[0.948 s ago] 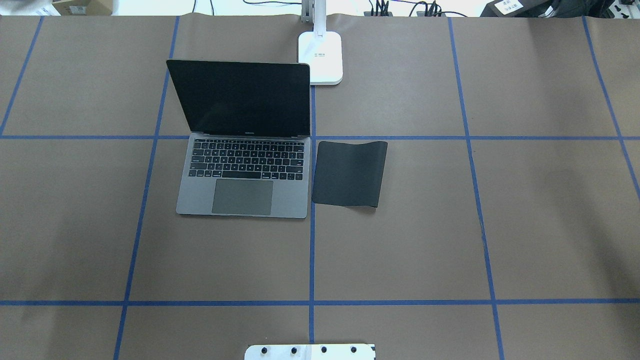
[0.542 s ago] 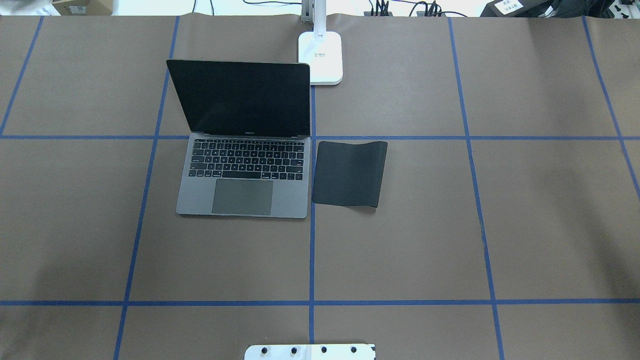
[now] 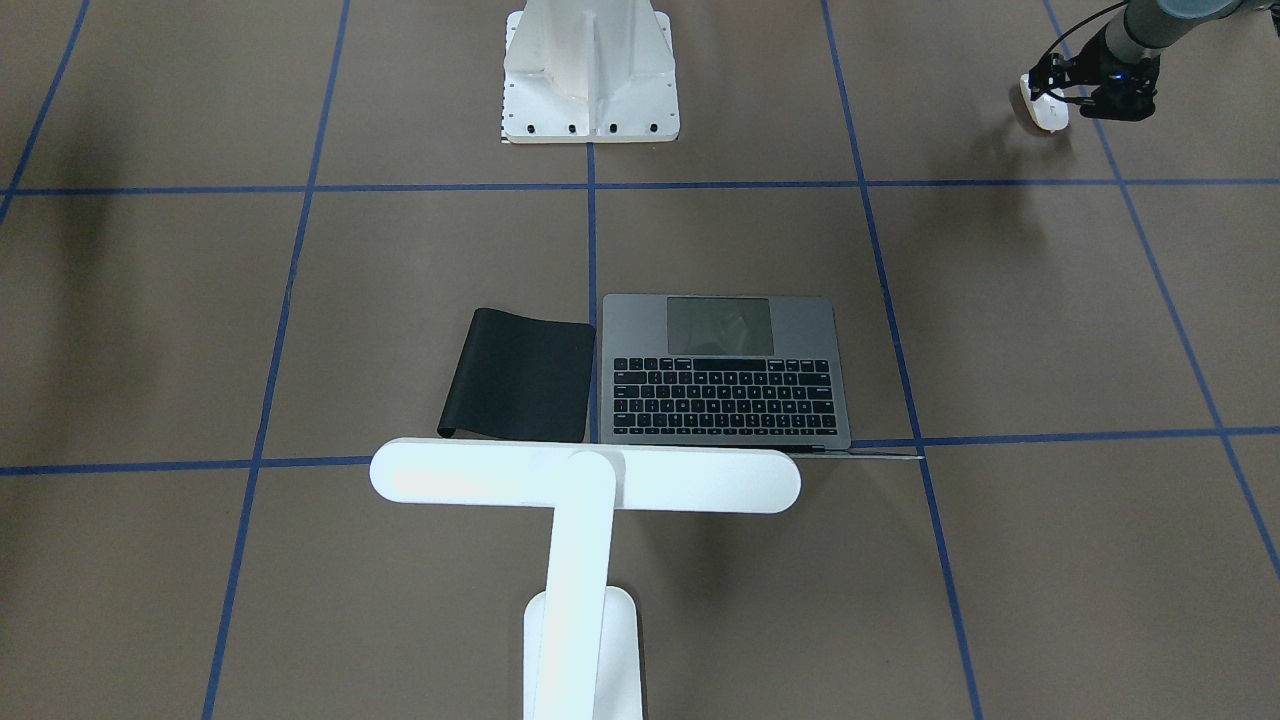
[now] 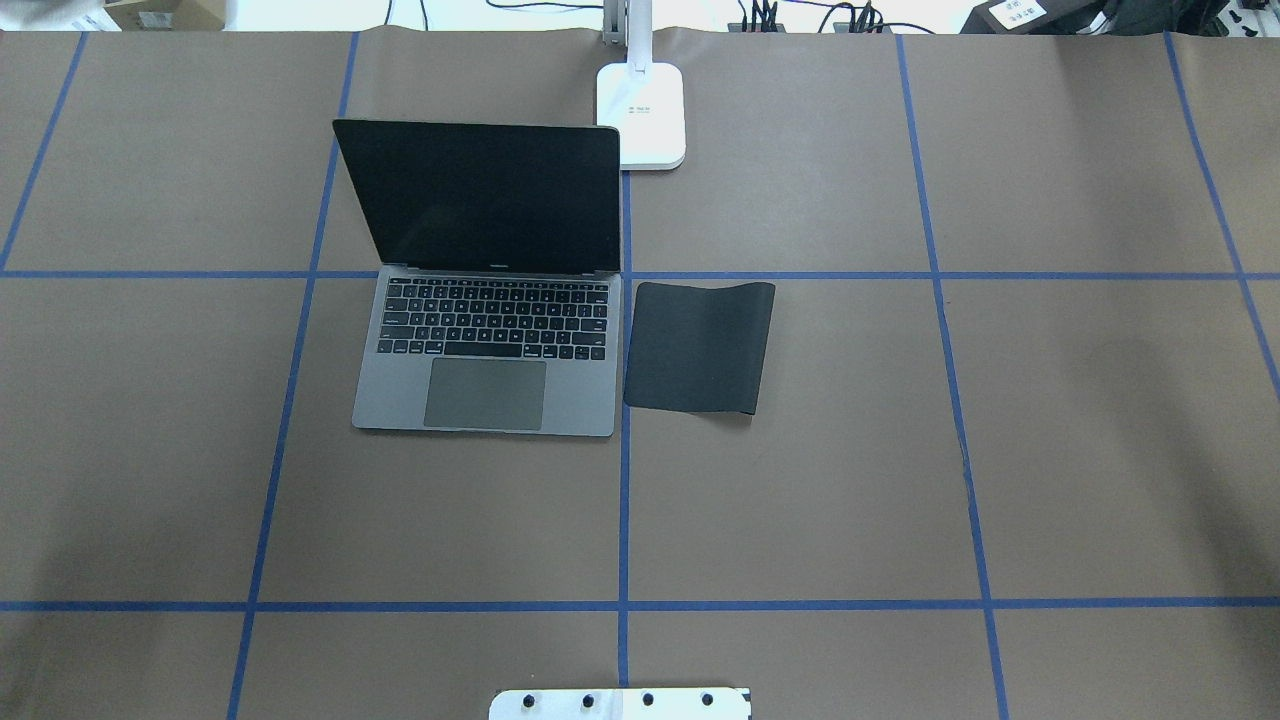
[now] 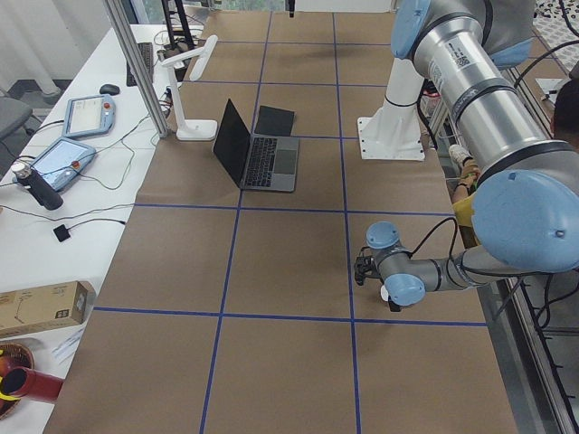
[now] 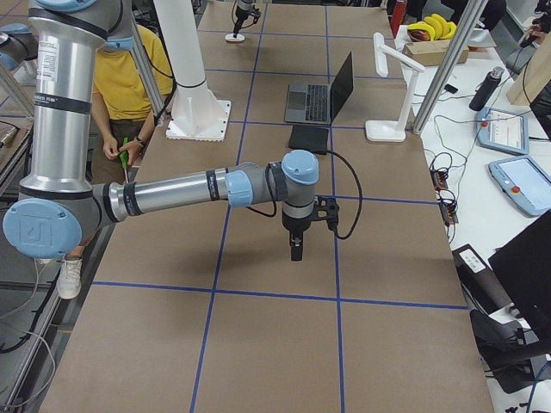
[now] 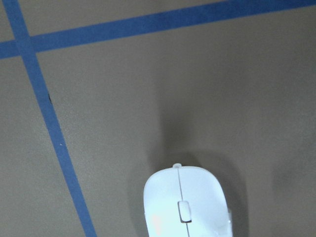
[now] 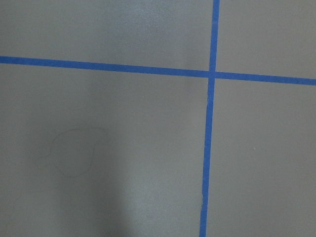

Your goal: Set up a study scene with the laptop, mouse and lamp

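The grey laptop stands open left of the table's middle, its screen dark. The white lamp stands behind it, its base at the far edge. My left gripper is near the robot's left side of the table and is open just above the white mouse. The left wrist view shows the mouse resting on the brown table. My right gripper points down over bare table. Only the exterior right view shows it, and it is open.
A black mouse pad lies flat just right of the laptop. The white ribbed pedestal is bolted at the robot's side. Blue tape lines grid the brown table. A person in yellow stands beside the robot.
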